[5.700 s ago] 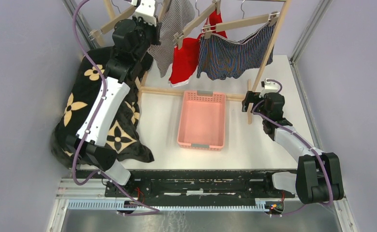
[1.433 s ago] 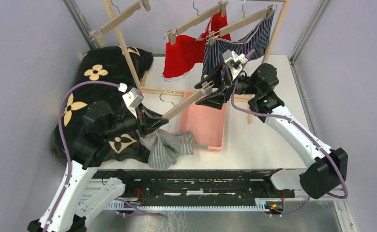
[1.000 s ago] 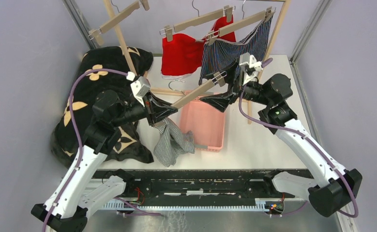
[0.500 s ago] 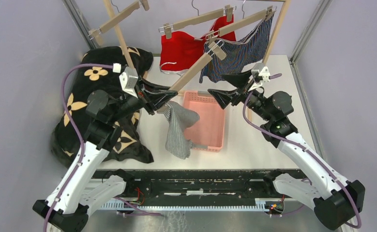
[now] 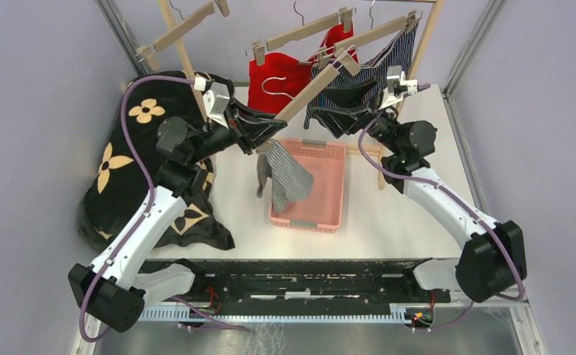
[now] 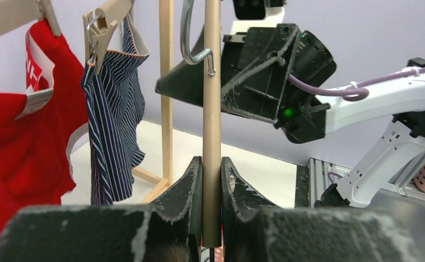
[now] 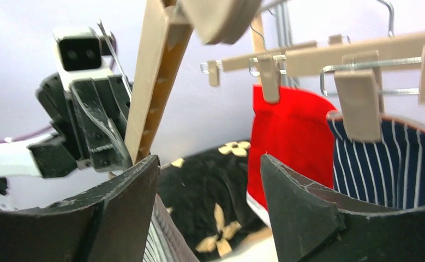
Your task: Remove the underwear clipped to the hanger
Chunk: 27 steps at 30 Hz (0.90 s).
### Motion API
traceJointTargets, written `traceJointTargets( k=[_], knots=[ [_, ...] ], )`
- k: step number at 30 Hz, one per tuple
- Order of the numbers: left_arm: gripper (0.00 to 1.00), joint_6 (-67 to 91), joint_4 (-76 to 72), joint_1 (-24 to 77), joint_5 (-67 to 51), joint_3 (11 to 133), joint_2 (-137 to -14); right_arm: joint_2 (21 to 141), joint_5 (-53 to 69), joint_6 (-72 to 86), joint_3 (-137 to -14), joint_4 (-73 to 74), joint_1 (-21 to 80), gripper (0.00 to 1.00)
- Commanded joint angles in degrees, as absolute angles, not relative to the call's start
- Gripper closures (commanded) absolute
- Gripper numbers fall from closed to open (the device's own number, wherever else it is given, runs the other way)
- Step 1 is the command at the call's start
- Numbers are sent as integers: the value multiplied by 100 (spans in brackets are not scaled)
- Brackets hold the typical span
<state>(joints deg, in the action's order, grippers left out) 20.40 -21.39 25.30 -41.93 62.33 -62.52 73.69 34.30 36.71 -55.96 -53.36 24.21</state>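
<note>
Left fingers [image 5: 259,129] just above striped briefs [image 5: 288,177]

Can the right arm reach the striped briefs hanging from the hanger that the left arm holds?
Probably yes. The striped briefs hang free over the basket, and nothing blocks their right side. The right tool is open near the hanger's upper end and could come down to them.

Your left arm [image 5: 148,222] stretched up and forward toward the middle, left gripper [image 5: 264,139] pinched tight on the bar of the wooden hanger [image 5: 303,95], your right arm [image 5: 440,198] lifted high opposite, right gripper [image 5: 330,103] pointing leftward, jaws spread wide, gripping nothing.
</note>
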Motion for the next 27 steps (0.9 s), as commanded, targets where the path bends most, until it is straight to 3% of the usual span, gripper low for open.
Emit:
traceJointTargets(
  k=[1, 8, 20, 27],
  knots=[
    [97, 2474, -3518, 2506, -4487, 6434, -6358, 7846, 3992, 5092, -6211, -7432, 2293, 23],
    [97, 2787, -4109, 2513, -4508, 6474, -6710, 8373, 4152, 6058, -6554, -8253, 2237, 24],
    [97, 3467, -4868, 2515, -4807, 6460, -7200, 8209, 4144, 5746, -6464, -8087, 2234, 23],
    [97, 4044, -5517, 2520, -4977, 6425, -7469, 8341, 3977, 5816, -6520, -8259, 2236, 35]
  ],
)
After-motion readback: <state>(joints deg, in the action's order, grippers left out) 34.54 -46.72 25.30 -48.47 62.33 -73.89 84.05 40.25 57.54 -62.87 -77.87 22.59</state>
